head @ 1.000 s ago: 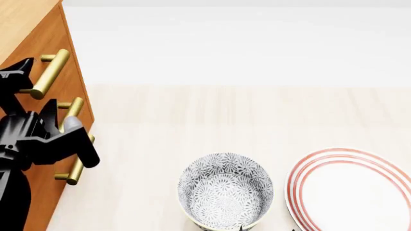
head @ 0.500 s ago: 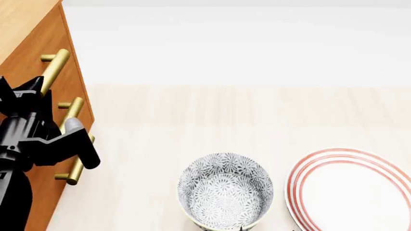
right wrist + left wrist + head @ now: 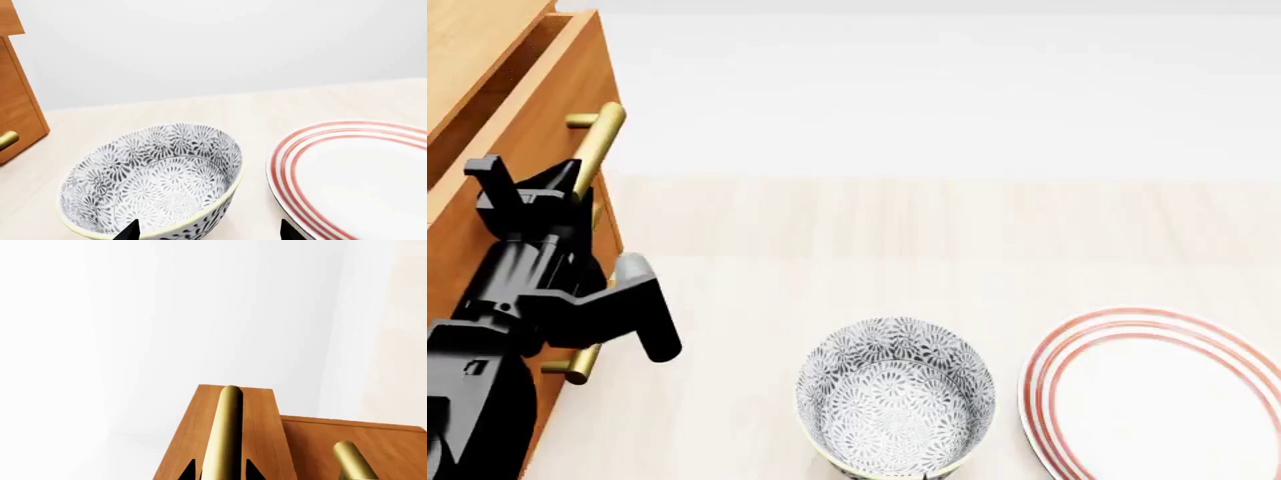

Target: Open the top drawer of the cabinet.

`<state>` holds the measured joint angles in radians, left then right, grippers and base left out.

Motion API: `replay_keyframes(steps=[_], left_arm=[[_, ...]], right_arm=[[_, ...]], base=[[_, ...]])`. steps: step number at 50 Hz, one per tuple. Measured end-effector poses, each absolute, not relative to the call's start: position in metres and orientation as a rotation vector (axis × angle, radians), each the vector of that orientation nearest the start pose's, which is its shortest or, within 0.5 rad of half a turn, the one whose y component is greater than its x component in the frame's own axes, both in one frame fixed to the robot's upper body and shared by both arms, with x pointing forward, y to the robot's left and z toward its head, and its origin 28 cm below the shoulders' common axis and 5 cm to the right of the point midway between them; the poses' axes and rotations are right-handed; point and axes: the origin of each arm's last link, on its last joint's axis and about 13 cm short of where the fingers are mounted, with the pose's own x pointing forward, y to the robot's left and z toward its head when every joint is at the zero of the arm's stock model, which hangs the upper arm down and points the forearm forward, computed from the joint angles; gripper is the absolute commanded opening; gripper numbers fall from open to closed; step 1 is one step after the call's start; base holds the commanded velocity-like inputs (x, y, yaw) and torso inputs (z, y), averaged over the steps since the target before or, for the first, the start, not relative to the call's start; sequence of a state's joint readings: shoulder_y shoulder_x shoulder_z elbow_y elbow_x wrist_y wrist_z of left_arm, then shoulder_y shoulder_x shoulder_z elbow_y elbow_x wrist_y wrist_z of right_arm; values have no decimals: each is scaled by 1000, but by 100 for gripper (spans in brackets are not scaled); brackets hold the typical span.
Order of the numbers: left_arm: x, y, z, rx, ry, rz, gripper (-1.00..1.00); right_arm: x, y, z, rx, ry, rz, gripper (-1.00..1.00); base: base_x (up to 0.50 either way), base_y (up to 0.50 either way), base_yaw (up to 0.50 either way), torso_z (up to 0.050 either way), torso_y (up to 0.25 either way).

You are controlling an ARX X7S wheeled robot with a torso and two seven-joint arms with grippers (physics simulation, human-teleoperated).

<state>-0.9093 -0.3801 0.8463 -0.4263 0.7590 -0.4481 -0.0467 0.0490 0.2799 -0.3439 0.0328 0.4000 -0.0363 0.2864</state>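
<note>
The cabinet [image 3: 461,40] stands at the far left of the head view. Its top drawer [image 3: 554,100] sticks out a little from the cabinet's face, with its brass handle [image 3: 598,150] in front. My left gripper [image 3: 527,180] is shut on that handle. In the left wrist view the handle [image 3: 225,430] runs between the two black fingertips of the left gripper [image 3: 220,471], in front of the drawer front [image 3: 267,430]. My right gripper [image 3: 208,231] is open and empty, just above the near rim of the patterned bowl [image 3: 150,180].
The lower drawer's handle [image 3: 585,360] shows below my left arm and in the left wrist view [image 3: 350,460]. The patterned bowl [image 3: 894,395] and a white plate with red rings [image 3: 1161,400] sit on the light wooden table [image 3: 894,230].
The top drawer has slid out of the cabinet to the right. My left gripper has moved right with the handle in it. The bowl and plate have not moved.
</note>
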Motion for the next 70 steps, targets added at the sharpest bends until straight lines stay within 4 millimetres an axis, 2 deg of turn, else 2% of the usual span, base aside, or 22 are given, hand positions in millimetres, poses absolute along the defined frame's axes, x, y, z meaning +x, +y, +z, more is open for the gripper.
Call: replay_keyframes(steps=[42,43,52,70], left_arm=[[369,206,160,1528,-219,-35,-100],[369,206,160,1525,-219,-36,100],[365,187,171,1483,-322,-47,100],[338,148,186,1151,-424,-158,100]], right_arm=[[209,-96,10,107,77,41,100],[209,-96,10,107,77,41,100],[209,-96,8,108,82,41,100],[209,-96,8,108,88,45,100]], base=[[1,0,-3,0,1],[0,0,0,0,0],[0,0,0,0,0],[0,0,0,0,0]])
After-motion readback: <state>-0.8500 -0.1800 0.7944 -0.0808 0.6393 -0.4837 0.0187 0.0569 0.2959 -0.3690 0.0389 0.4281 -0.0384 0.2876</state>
